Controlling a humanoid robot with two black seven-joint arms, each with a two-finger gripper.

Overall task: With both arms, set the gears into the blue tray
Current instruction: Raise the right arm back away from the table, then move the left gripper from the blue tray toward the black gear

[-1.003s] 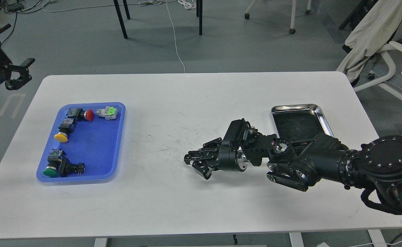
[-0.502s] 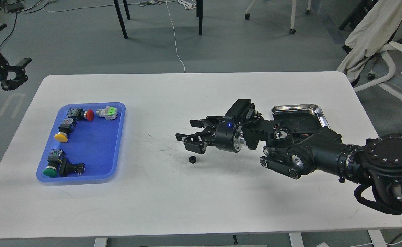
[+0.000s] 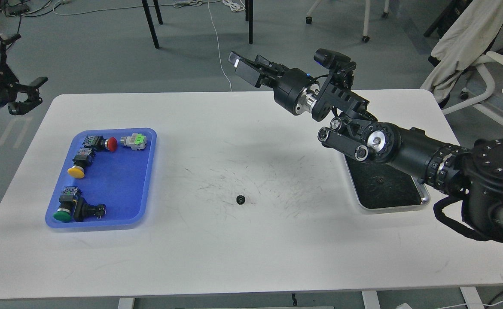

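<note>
- A tiny black toothed gear [image 3: 241,199] lies alone on the scuffed middle of the white rectangular bench [image 3: 251,257], well apart from both trays and touched by nothing.
- To its left, the bright blue rectangular plastic tray [image 3: 124,180] sits near the bench's left edge and holds push-button switches with a green cap [image 3: 62,214], a yellow cap [image 3: 76,171] and a red cap [image 3: 112,143], plus a grey switch with a green top [image 3: 135,140]; no gear shows in it.
- To the right, a shiny silver metal tray with a dark bottom [image 3: 384,189] is partly covered by the black right arm [image 3: 406,148].
- The right gripper [image 3: 251,68] is raised above the far edge of the bench, its jaws spread apart and holding nothing.
- At the far left, off the bench, the left gripper [image 3: 30,92] hangs with its jaws parted and empty.
</note>
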